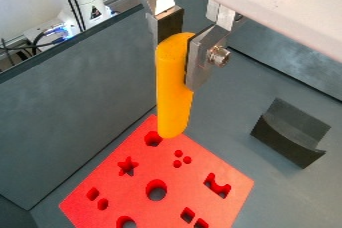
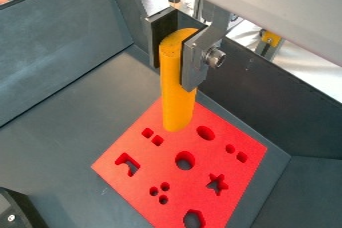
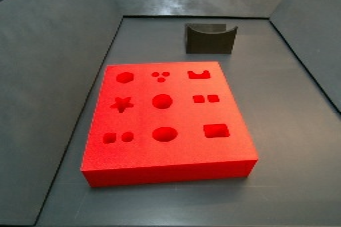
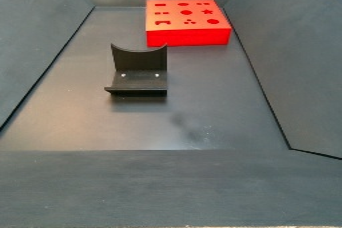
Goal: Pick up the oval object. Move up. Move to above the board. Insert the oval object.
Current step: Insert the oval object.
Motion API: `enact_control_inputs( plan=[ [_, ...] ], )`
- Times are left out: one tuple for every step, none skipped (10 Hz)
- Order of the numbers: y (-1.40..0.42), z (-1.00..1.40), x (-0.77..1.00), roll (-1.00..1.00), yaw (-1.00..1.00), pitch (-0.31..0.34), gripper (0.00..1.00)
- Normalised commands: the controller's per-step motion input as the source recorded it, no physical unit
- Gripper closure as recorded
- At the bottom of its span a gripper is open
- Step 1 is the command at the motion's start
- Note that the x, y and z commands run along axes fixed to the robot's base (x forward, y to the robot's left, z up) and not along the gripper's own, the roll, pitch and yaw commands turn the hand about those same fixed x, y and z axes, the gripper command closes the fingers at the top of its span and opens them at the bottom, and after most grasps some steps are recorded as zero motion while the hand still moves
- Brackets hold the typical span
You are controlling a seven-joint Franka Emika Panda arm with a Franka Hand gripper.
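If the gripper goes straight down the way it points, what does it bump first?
Probably the board. The gripper points down, shut on the peg, so the peg's lower tip would meet the red top first. In both wrist views the tip hangs over the board's edge region; whether it lines up with a cut-out is unclear.

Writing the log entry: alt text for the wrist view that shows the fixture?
The claw is shut on the upright orange oval object, hanging above the red board and its shaped cut-outs. The dark fixture stands on the grey floor beside the board.
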Motion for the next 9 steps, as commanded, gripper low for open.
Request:
enact_control_inputs(
  plan=[
    [0.00, -0.34, 0.03, 0.00, -0.06, 0.000, 1.00],
    [0.00, -0.78, 0.11, -0.02, 0.21, -0.114, 1.00],
    [-0.06, -0.87, 0.06, 0.00, 0.47, -0.149, 1.00],
    [-0.11, -0.86, 0.05, 0.03, 0.63, -0.151, 1.00],
    [-0.17, -0.87, 0.06, 0.06, 0.61, -0.140, 1.00],
    [-0.20, -0.85, 0.03, 0.10, 0.61, -0.144, 1.00],
    [-0.15, -0.75, 0.00, 0.18, 0.66, -0.160, 1.00],
    [-0.16, -0.73, -0.08, 0.20, 0.73, -0.156, 1.00],
    [-0.21, -0.75, -0.17, 0.18, 0.81, -0.163, 1.00]
  ],
)
